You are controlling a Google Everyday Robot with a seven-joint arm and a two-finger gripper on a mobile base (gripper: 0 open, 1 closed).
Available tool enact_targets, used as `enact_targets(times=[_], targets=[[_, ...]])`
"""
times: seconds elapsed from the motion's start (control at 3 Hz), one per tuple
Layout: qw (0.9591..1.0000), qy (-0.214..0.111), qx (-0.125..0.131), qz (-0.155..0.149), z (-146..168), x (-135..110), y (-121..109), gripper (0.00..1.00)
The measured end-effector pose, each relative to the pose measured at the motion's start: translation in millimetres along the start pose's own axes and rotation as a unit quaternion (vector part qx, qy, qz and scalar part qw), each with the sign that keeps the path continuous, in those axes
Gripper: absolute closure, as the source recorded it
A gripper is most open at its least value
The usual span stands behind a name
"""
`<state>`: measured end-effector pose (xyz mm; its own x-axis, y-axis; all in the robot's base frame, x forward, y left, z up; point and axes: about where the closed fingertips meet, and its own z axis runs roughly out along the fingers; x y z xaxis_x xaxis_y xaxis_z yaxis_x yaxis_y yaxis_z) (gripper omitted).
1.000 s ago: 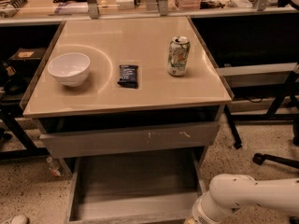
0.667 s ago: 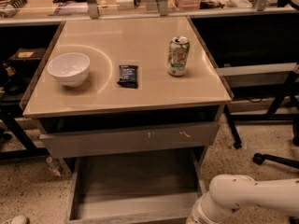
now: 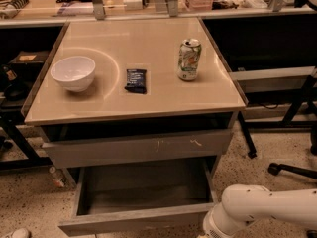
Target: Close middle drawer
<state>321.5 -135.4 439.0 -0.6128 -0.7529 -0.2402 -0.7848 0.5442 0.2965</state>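
The claw (image 3: 207, 232) sits at the bottom edge, mostly cut off. Around it spreads speckled terrazzo floor (image 3: 257, 175). Just right of it is a black chair base (image 3: 293, 169). Well beyond runs a cluttered workbench (image 3: 257, 12) — the tan cabinet top (image 3: 148, 48) between them catches warm glare.

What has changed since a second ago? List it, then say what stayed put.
The open drawer shifted and the gripper opened wider. The middle drawer stays pulled out and the white arm stays by its right front corner. The gripper is partly cut off by the picture's bottom edge. The bowl, dark packet and can rest as before on the cabinet top.
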Motion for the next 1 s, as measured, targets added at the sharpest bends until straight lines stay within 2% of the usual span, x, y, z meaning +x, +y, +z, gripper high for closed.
enact_targets(times=[0.33, 1.0], targets=[[1.0000, 0.000, 0.000, 0.000, 0.0, 0.0, 0.0, 0.18], [1.0000, 0.000, 0.000, 0.000, 0.0, 0.0, 0.0, 0.65]])
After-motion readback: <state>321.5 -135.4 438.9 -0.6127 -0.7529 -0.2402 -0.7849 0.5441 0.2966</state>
